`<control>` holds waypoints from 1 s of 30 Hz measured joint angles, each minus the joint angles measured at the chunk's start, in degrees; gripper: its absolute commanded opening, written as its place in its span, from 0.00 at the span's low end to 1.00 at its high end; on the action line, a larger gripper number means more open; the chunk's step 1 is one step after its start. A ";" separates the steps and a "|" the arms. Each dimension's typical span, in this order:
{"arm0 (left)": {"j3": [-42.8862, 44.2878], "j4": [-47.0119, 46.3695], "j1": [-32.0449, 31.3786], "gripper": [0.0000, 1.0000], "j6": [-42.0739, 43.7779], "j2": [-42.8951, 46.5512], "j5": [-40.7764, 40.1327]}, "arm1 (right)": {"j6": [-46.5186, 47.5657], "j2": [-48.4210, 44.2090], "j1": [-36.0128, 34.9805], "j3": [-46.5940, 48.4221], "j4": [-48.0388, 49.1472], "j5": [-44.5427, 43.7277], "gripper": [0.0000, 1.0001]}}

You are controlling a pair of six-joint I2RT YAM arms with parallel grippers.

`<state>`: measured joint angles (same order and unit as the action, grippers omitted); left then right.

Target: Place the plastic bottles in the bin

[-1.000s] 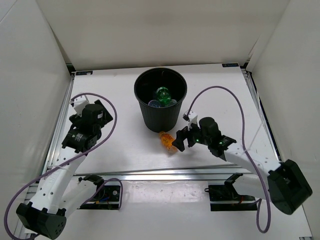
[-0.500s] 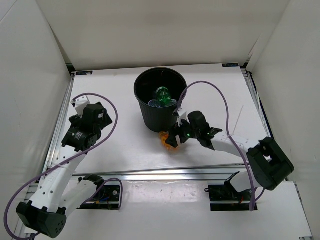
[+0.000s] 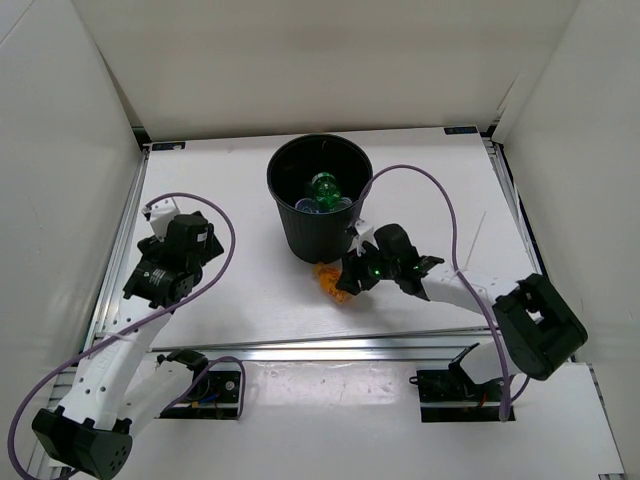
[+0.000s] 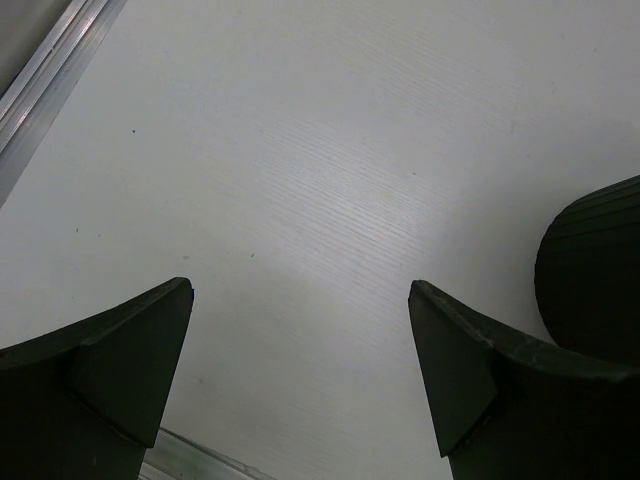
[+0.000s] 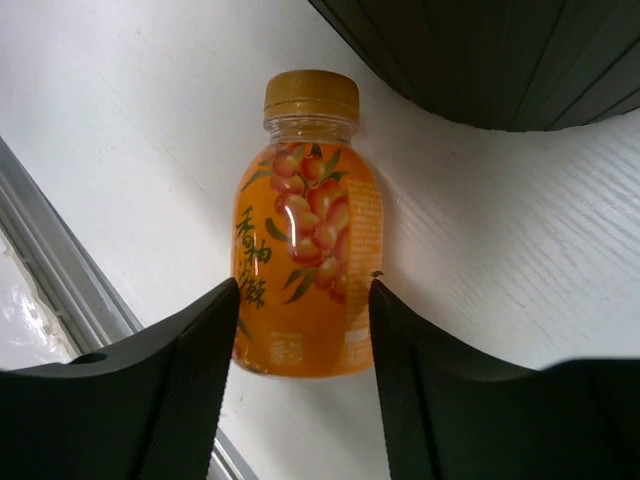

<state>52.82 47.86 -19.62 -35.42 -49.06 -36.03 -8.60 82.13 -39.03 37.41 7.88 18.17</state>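
The short orange bottle (image 3: 329,279) lies on the table just in front of the black bin (image 3: 320,240). In the right wrist view the orange bottle (image 5: 305,230) lies with its cap toward the bin's wall (image 5: 500,60). My right gripper (image 3: 347,279) (image 5: 304,290) has its fingers pressed against both sides of the bottle's base. A green bottle (image 3: 324,187) and clear bottles (image 3: 308,207) lie inside the bin. My left gripper (image 3: 192,226) (image 4: 300,310) is open and empty over bare table, left of the bin (image 4: 590,260).
White walls enclose the table on the left, back and right. A metal rail (image 3: 330,345) runs along the near edge, and it also shows in the right wrist view (image 5: 60,260). Purple cables loop over both arms.
My right gripper moved left to the orange bottle and closed its fingers around it. The left arm shifted only slightly.
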 measured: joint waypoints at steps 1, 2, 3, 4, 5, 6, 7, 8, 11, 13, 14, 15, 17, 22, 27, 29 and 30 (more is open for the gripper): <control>-0.26 0.20 0.00 1.00 -0.15 0.00 0.00 | -0.15 -0.72 0.00 0.00 -0.33 -0.09 0.36; -0.55 0.15 0.00 1.00 -0.37 0.00 0.00 | -0.20 -1.79 -0.04 0.00 -0.98 -0.59 0.33; -0.74 0.17 0.00 1.00 -0.50 0.00 0.00 | -0.22 -3.08 -0.07 -0.09 -2.21 -1.44 0.30; -0.85 0.17 0.00 1.00 -0.66 0.00 0.04 | -0.02 -4.42 -0.07 -0.31 -3.63 -2.21 0.27; -0.92 0.15 0.00 1.00 -0.87 -0.02 0.04 | -0.26 -5.97 -0.09 -0.57 -4.48 -2.73 0.25; -0.94 0.11 0.00 1.00 -1.03 -0.02 0.04 | -0.50 -7.52 -0.11 -0.74 -5.66 -3.52 0.24; -0.98 0.04 0.00 1.00 -1.11 -0.02 0.04 | -0.55 -9.40 -0.11 -1.09 -7.10 -4.11 0.24; -1.09 -0.07 0.00 1.00 -1.18 -0.02 0.04 | -0.63 -11.45 -0.11 -1.49 -8.52 -4.90 0.24; -1.84 -0.46 0.00 1.00 -1.38 -0.02 0.04 | -0.90 -17.18 -0.22 -2.40 -11.78 -6.32 0.37; -2.56 -0.66 0.00 1.00 -1.51 -0.02 0.02 | -1.03 -19.45 -0.46 -2.49 -12.90 -6.64 0.49; -2.95 -0.70 0.00 1.00 -1.51 -0.02 0.04 | -1.16 -19.96 -0.48 -2.49 -13.00 -6.64 0.62; -3.37 -0.83 0.00 1.00 -1.53 -0.02 0.04 | -1.29 -20.09 -0.48 -2.49 -13.00 -6.56 0.67; -3.98 -0.90 0.00 1.00 -1.51 -0.04 0.07 | -1.20 -19.52 -0.48 -2.49 -12.83 -6.12 0.78; -4.24 -0.98 0.02 1.00 -1.38 -0.07 0.13 | -1.05 -11.52 -0.94 -0.15 -12.07 -4.17 0.81; -4.24 -1.16 0.00 1.00 -0.09 -0.07 0.63 | -0.28 -1.55 -2.40 4.04 -8.94 -2.49 0.83; -4.24 -1.14 0.00 1.00 0.35 -0.07 0.96 | 0.17 1.09 -2.71 5.35 -7.56 -1.81 0.83; -4.24 -1.09 0.00 1.00 0.50 -0.07 1.05 | 0.24 2.23 -2.73 6.08 -7.06 -1.60 0.83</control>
<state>48.58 46.76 -19.62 -34.92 -49.12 -34.98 -8.36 84.36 -41.76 43.48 0.82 16.58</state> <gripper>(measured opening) 0.998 0.833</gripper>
